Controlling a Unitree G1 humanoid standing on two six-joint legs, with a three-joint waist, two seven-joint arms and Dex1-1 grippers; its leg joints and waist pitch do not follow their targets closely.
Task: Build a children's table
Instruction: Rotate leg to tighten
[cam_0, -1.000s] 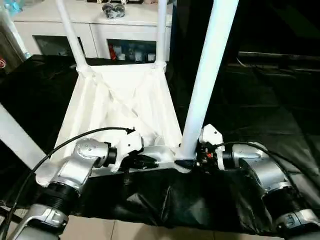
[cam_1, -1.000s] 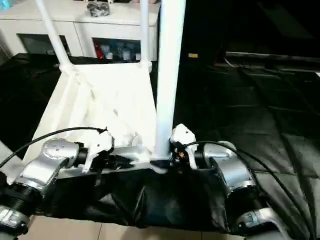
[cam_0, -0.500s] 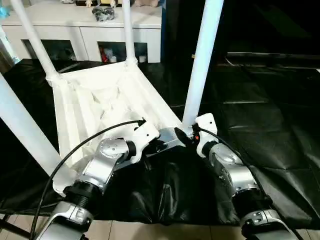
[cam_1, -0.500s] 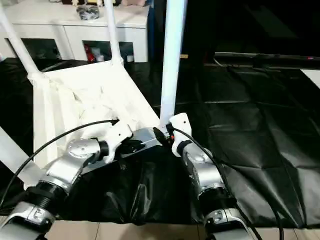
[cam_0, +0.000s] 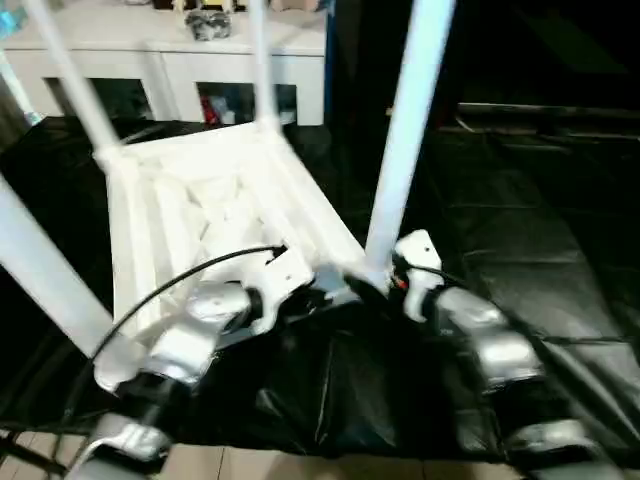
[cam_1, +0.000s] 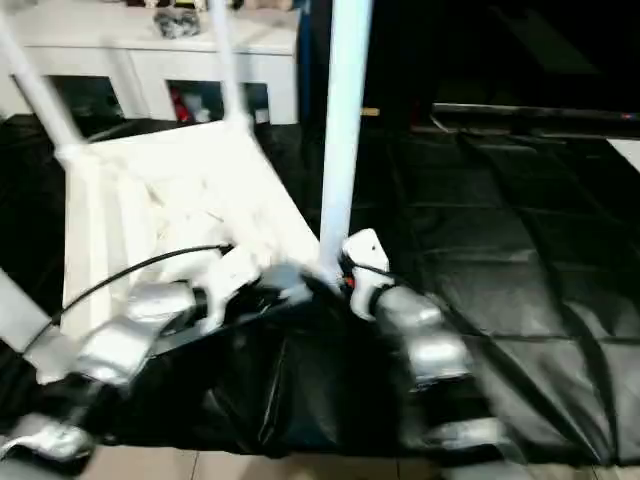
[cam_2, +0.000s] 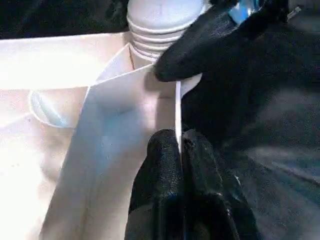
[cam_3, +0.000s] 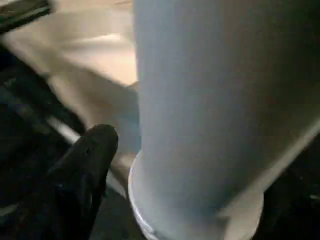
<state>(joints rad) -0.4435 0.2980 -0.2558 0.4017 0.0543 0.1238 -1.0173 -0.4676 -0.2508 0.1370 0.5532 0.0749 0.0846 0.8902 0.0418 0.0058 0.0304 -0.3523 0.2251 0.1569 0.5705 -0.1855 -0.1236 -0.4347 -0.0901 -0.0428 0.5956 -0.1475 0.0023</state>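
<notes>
No readable text, labels, brands or numbers in any view.

Motion blur smears both head views; white plastic glares brightly.

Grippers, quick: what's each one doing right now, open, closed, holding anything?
Left gripper: closed on the thin edge of the tabletop.
Right gripper: at the base of the near leg; open.
</notes>
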